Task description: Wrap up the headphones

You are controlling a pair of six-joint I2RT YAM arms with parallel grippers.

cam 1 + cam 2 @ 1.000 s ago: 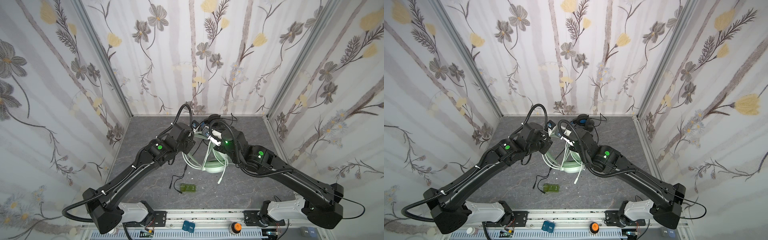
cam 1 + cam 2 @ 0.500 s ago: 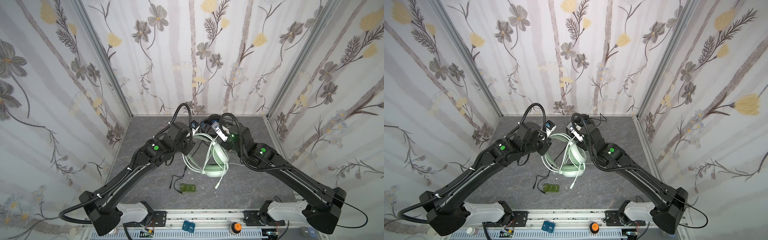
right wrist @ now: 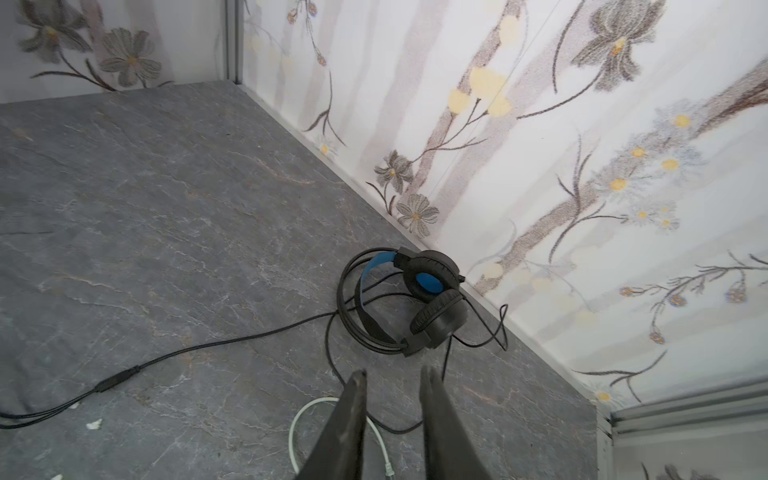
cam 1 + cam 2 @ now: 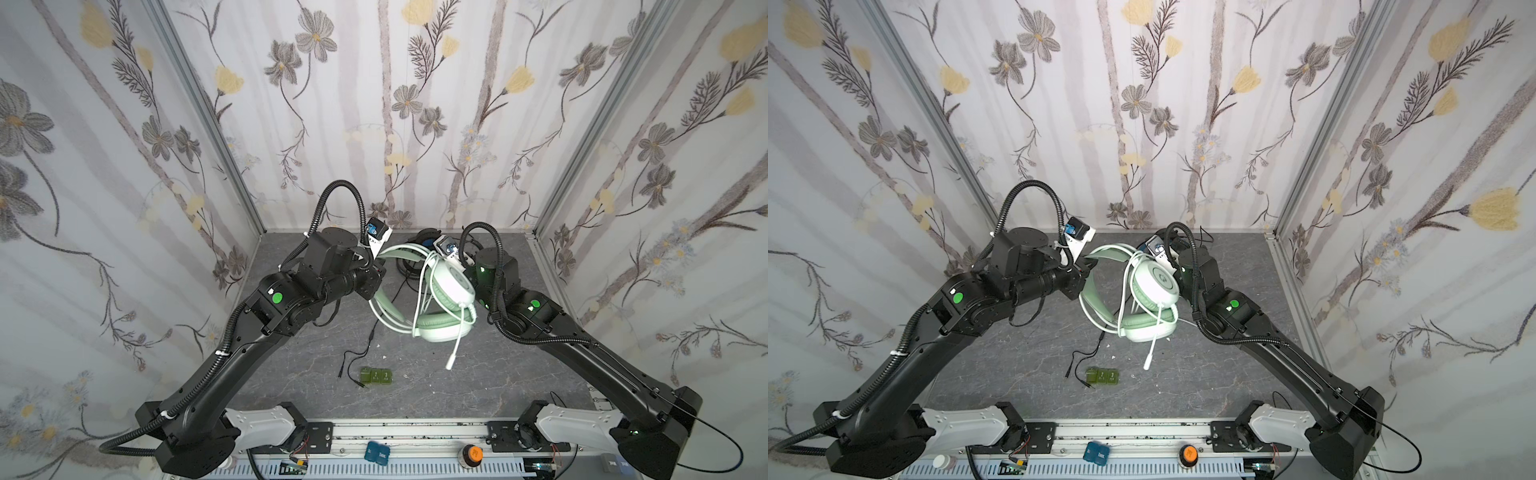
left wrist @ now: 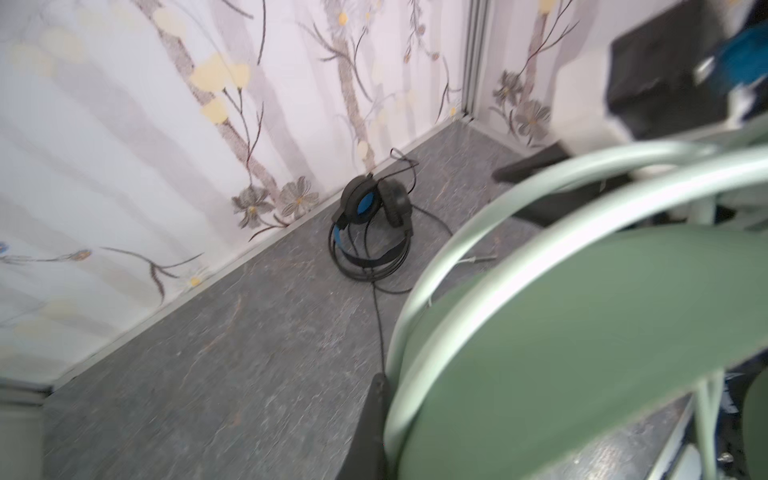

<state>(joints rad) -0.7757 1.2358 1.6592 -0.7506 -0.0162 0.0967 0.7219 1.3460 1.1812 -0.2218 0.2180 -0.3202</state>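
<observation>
My left claw (image 4: 377, 287) clamps the mint headset (image 4: 451, 286) by its band, raised over the tabletop (image 4: 415, 395) with the white cable (image 4: 417, 309) looped around the headset; my right claw (image 3: 392, 376), narrowly parted, holds nothing.

green blocks (image 4: 376, 376) — markings unreadable, no legible text

A dark grey, marble-veined stone-look floor (image 4: 478, 386) lies under soft, even light. 3 pale walls papered with grey stripes and grey and yellow flowers (image 4: 415, 104) rise behind and beside it — 2 silver metal corner posts (image 4: 212, 124) stand at its rear corners.
</observation>
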